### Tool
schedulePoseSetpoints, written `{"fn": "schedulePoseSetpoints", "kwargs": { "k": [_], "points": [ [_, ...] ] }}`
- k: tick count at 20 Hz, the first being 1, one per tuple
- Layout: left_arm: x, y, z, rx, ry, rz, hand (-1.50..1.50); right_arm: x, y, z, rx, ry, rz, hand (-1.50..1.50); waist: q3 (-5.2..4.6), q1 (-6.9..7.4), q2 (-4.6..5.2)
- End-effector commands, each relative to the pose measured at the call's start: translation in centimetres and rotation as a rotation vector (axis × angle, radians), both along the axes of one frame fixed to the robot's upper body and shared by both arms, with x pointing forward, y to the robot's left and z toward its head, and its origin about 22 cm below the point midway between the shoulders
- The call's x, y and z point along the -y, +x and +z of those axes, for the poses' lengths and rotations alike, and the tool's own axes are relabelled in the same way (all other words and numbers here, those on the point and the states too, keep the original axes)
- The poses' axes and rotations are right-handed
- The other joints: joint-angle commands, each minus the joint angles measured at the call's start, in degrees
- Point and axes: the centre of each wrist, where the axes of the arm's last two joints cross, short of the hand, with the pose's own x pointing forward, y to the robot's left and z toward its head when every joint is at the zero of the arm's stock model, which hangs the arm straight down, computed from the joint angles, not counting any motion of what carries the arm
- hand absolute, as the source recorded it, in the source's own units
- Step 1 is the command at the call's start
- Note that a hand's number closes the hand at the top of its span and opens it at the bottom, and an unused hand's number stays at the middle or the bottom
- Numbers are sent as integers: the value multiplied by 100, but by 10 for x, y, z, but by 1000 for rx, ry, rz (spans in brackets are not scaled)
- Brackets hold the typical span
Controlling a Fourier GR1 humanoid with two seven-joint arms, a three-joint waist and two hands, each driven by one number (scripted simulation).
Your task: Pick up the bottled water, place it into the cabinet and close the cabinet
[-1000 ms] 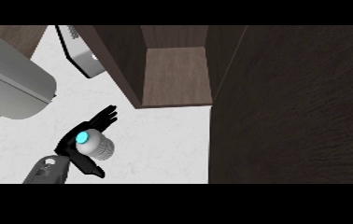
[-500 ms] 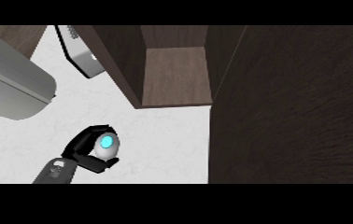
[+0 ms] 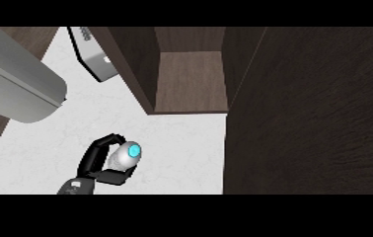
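Note:
The bottled water looks white with a light blue cap facing up at me. It is held just over the white counter, in the lower left of the head view. My left hand is shut on it, fingers arched over its far side and the thumb under its near side. The dark wooden cabinet stands open beyond it, up and to the right, with a bare brown shelf inside. Its dark door fills the right side of the view. My right hand is nowhere to be seen.
A large rounded grey appliance sits at the left edge. A flat grey and white box leans beside the cabinet's left wall. White counter lies between the bottle and the cabinet's opening.
My left hand went from open beside the bottle to curled round it. Hand and bottle have shifted a little to the right, toward the cabinet.

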Motion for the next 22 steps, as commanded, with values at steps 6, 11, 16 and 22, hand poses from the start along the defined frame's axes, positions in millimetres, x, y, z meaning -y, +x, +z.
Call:
{"fn": "schedulePoseSetpoints", "kwargs": {
  "k": [6, 11, 16, 22],
  "points": [
    [61, 14, 1, 30, -92, 116, 150, -1, -6, 31, 28, -16, -13, -150, -35, 44, 37],
    [82, 19, 10, 36, -149, 55, 150, 5, -7, 33, 38, -32, 6, -150, -34, 22, 23],
    [122, 44, 50, 31, -185, 49, 150, 12, -9, 29, 18, -30, -1, -150, -31, -36, 5],
    [161, 61, 97, 15, -149, 81, 150, 9, -12, 20, 33, -18, -7, -150, -29, -34, 4]
  ]
}}
